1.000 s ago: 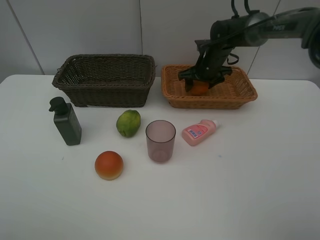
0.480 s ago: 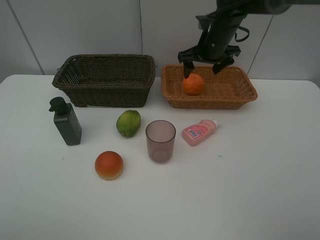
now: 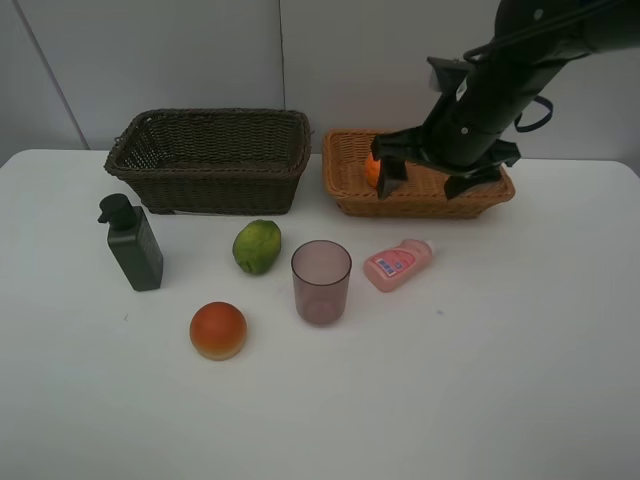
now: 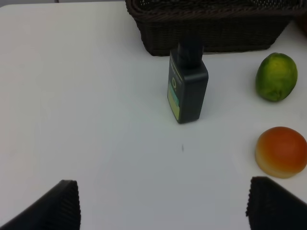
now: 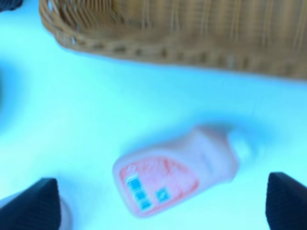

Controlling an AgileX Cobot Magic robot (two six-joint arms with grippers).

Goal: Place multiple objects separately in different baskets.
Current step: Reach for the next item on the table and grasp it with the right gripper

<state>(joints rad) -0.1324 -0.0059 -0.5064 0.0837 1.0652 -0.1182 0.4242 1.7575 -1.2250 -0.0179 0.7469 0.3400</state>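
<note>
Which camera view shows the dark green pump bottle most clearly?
The left wrist view: the dark green pump bottle stands upright there, close, large and sharp. The exterior high view shows the bottle whole but small. The right wrist view does not show it.

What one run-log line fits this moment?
orange: in tan basket | right tool: open, empty, facing pink bottle | left tool: open, empty | on table: green fruit, peach, purple cup, pump bottle
</note>
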